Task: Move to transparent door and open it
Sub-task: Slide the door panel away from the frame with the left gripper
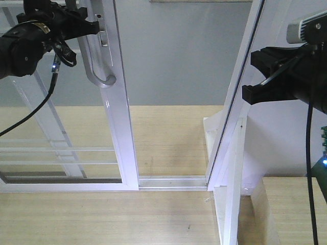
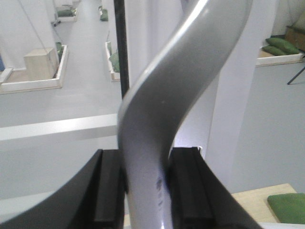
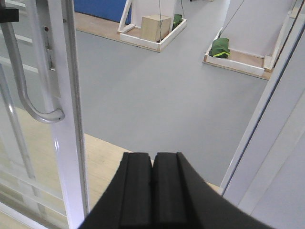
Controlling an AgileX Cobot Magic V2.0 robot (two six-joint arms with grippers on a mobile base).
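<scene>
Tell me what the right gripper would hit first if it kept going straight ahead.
Probably nothing close. The right gripper is shut and points through the open gap beside the door, with only grey floor ahead; depth is hard to judge.

Bright even daylight, glare streak on white door frame (image 1: 124,148), close handle (image 2: 167,119) softly blurred
</scene>
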